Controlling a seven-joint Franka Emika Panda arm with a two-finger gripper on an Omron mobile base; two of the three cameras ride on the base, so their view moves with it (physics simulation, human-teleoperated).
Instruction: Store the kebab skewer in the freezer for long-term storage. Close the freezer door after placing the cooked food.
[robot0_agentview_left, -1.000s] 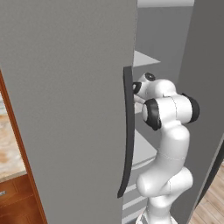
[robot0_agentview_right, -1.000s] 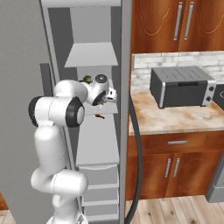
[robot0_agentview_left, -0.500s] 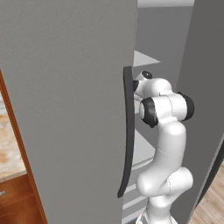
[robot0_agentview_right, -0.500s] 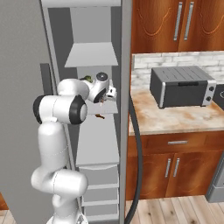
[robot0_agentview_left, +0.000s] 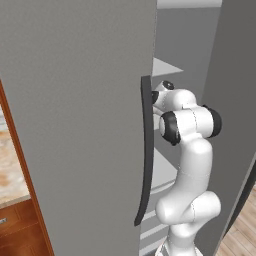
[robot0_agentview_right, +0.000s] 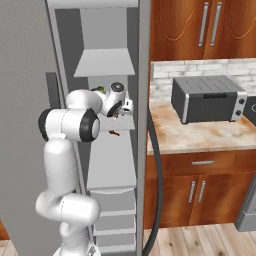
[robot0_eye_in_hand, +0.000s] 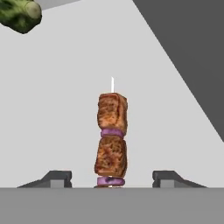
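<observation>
Inside the freezer (robot0_agentview_right: 107, 165), on a pale middle shelf (robot0_agentview_right: 122, 129), the skewer (robot0_eye_in_hand: 111, 138) lies flat with its pale tip pointing away from the hand, and from the right base cam you can just spot it as a little reddish bit (robot0_agentview_right: 114, 133) under the gripper (robot0_agentview_right: 122, 107). The hand cam has the jaws spread wide, one tip on each side of the skewer and neither touching it, so they're open and holding nothing. Something green and lumpy (robot0_eye_in_hand: 19, 15) sits farther back on the same shelf, can't tell what it is. So I'd say the placing part is basically done and we're at the let-go-and-back-out step. Next up, as I read it: pull the hand straight out without dragging the skewer along, clear the shelf edge, then get around to the door (robot0_agentview_left: 75, 125) and push it shut, probably by the long dark handle (robot0_agentview_left: 145, 155). Tricky bit is the arm sits right in the opening between the door and the shelves, so it has to be fully out before the door swings.
</observation>
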